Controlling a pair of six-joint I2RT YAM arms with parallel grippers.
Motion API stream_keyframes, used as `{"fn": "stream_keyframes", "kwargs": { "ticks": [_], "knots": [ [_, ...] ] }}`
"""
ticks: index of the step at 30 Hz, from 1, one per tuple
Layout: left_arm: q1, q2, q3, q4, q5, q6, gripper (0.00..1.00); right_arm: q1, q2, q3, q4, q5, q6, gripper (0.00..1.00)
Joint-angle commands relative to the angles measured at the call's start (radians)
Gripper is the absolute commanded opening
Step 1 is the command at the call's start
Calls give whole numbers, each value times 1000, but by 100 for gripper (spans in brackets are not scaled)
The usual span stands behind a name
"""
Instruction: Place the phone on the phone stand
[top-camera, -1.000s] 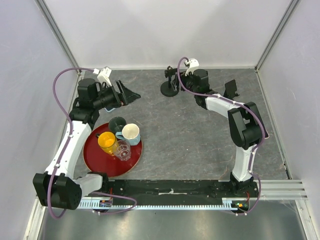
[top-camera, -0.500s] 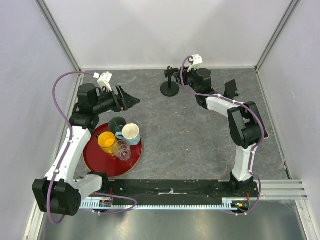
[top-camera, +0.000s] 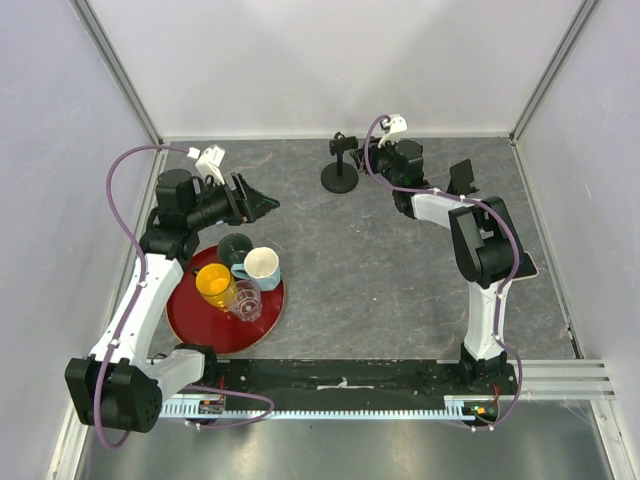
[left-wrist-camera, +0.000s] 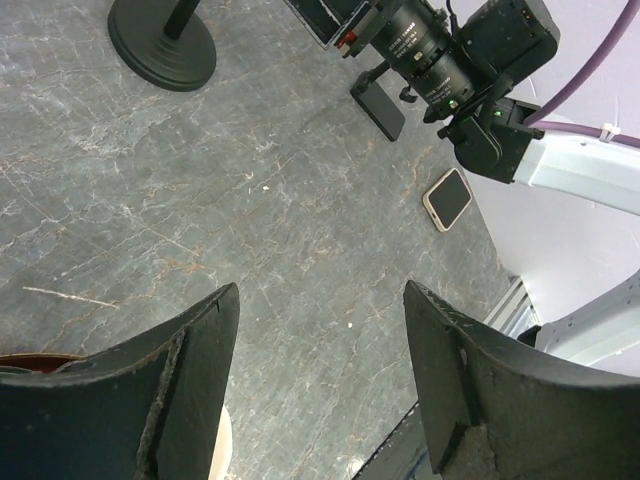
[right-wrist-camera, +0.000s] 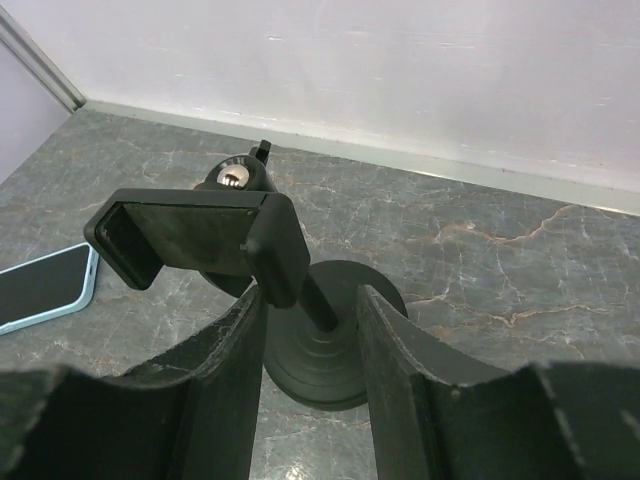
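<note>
The black phone stand (top-camera: 340, 170) stands at the back middle of the table, and its base also shows in the left wrist view (left-wrist-camera: 163, 40). In the right wrist view its clamp (right-wrist-camera: 190, 235) is empty. My right gripper (right-wrist-camera: 310, 300) is open, one finger on each side of the stand's stem, not touching it, and it sits just right of the stand (top-camera: 372, 160). A phone in a light blue case (right-wrist-camera: 40, 285) lies flat to the stand's left. A second phone in a cream case (left-wrist-camera: 449, 198) lies by the right arm (top-camera: 527, 267). My left gripper (top-camera: 265, 200) is open and empty (left-wrist-camera: 320, 295).
A red tray (top-camera: 190, 320) at the front left holds a yellow cup (top-camera: 213, 282), a white cup (top-camera: 260, 265), a clear glass (top-camera: 246, 298) and a dark cup (top-camera: 235, 245). A small black holder (top-camera: 462, 178) stands at the back right. Walls close three sides.
My right wrist has shifted a little right and turned toward the stand, with its elbow drawn in. My left gripper has dropped back slightly toward the tray.
</note>
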Motion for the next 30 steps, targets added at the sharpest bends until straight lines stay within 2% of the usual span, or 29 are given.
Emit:
{"fn": "stream_keyframes", "kwargs": {
  "ticks": [1, 10, 16, 17, 21, 25, 26, 28, 30],
  "knots": [
    [1, 0, -5, 48, -9, 32, 72, -4, 5, 40, 84, -51, 13, 48],
    [1, 8, -6, 48, -14, 34, 71, -4, 5, 25, 121, -42, 21, 50],
    [1, 19, -8, 48, -11, 32, 71, -3, 31, 75, 141, -33, 21, 44],
    [1, 19, -6, 48, -11, 32, 71, -3, 38, 87, 116, -31, 15, 39],
    [1, 22, -6, 47, -12, 34, 71, -3, 67, 103, 131, -71, 29, 35],
    [1, 31, -6, 48, -9, 31, 71, 0, 51, 83, 140, -84, 27, 17],
    [1, 32, -5, 47, -9, 31, 71, 0, 39, 77, 144, -78, 24, 8],
    [1, 34, -3, 45, -9, 32, 70, 5, 22, 51, 142, -62, 18, 1],
    [1, 31, -2, 40, -17, 37, 70, 10, -8, 17, 160, -51, 15, 0]
  ]
}}
